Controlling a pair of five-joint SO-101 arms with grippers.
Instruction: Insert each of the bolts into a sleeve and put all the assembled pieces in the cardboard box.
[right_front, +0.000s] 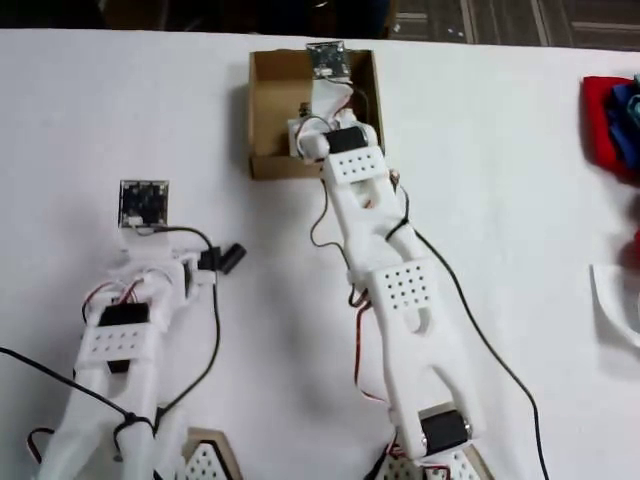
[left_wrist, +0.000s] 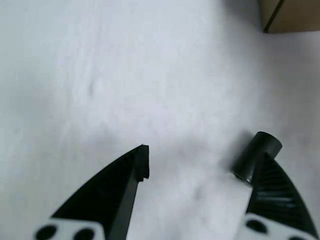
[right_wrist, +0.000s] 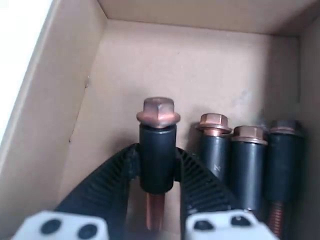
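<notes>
My right gripper (right_wrist: 157, 162) is inside the cardboard box (right_front: 264, 110), shut on a black sleeve (right_wrist: 157, 157) with a copper bolt (right_wrist: 158, 112) through it, held just above the box floor (right_wrist: 125, 100). Three more assembled pieces (right_wrist: 248, 160) lie side by side next to it. My left gripper (left_wrist: 200, 170) hangs open over the bare table, left of the box. A loose black sleeve (left_wrist: 257, 156) lies on the table against one fingertip (left_wrist: 270, 182); the same sleeve (right_front: 228, 258) lies to the right of the left arm. The box's corner (left_wrist: 290, 15) stands beyond it.
A red and blue cloth bundle (right_front: 612, 115) lies at the table's right edge, with a white curved object (right_front: 615, 300) below it. The white tabletop (right_front: 500, 150) is open between the box and those items.
</notes>
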